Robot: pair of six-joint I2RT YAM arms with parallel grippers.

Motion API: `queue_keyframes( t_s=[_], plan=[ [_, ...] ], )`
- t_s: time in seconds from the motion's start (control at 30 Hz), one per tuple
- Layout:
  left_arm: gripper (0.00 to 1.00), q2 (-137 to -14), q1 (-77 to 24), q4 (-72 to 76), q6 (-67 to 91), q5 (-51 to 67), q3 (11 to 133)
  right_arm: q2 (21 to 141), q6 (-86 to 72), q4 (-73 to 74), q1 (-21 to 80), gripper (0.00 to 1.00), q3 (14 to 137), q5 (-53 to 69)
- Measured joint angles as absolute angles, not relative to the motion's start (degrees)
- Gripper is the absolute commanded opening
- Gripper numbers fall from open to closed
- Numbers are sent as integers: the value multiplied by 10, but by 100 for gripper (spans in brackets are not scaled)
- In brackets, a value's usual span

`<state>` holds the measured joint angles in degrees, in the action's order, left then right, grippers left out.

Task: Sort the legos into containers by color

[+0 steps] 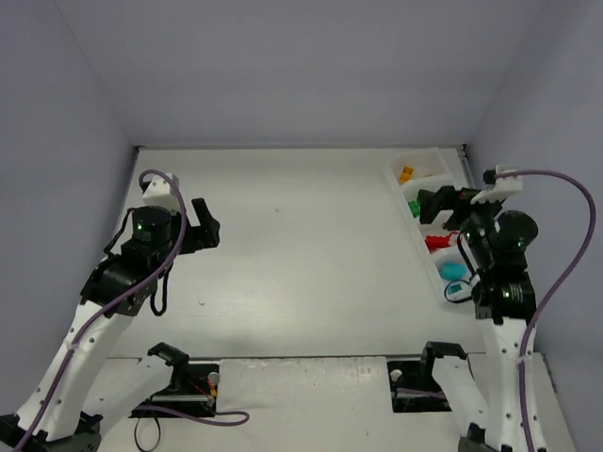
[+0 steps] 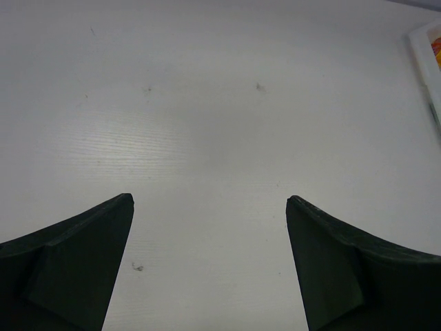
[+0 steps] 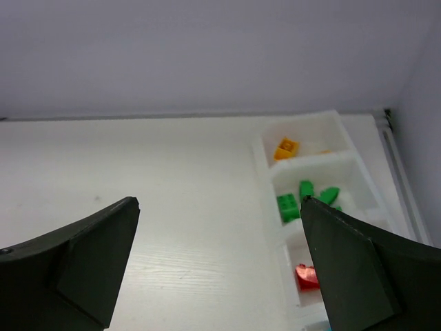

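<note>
The long white tray (image 1: 400, 193) lies at the table's far right. Its compartments hold an orange-yellow lego (image 1: 406, 174), green legos (image 1: 414, 207), a red lego (image 1: 434, 243) and teal-blue legos (image 1: 453, 272). In the right wrist view the tray (image 3: 267, 169) shows the orange-yellow lego (image 3: 286, 147), green legos (image 3: 288, 206) and red lego (image 3: 306, 276). My right gripper (image 1: 441, 203) hovers over the tray, open and empty (image 3: 219, 203). My left gripper (image 1: 200, 224) is open and empty over bare table at the left (image 2: 209, 200).
The tray's corner (image 2: 426, 41) shows at the right edge of the left wrist view. Walls enclose the table at the back and both sides. Two cable mounts (image 1: 179, 381) (image 1: 424, 381) sit on the near edge.
</note>
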<state>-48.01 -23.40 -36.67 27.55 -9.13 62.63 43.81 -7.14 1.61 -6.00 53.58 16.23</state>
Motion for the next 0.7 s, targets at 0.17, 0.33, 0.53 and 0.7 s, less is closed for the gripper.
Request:
queue_keyframes(
  t_s=[0.17, 0.33, 0.53, 0.7],
  plan=[
    [85, -444, -234, -378, 266, -111, 628, 354, -46, 33, -27, 100, 536, 270],
    [85, -414, -234, -399, 261, -142, 630, 306, -46, 59, 10, 100, 534, 359],
    [85, -374, -234, -442, 266, -197, 633, 273, -46, 96, 70, 100, 532, 433],
    [85, -350, -234, -490, 284, -234, 649, 252, -51, 128, 108, 100, 525, 428]
  ],
)
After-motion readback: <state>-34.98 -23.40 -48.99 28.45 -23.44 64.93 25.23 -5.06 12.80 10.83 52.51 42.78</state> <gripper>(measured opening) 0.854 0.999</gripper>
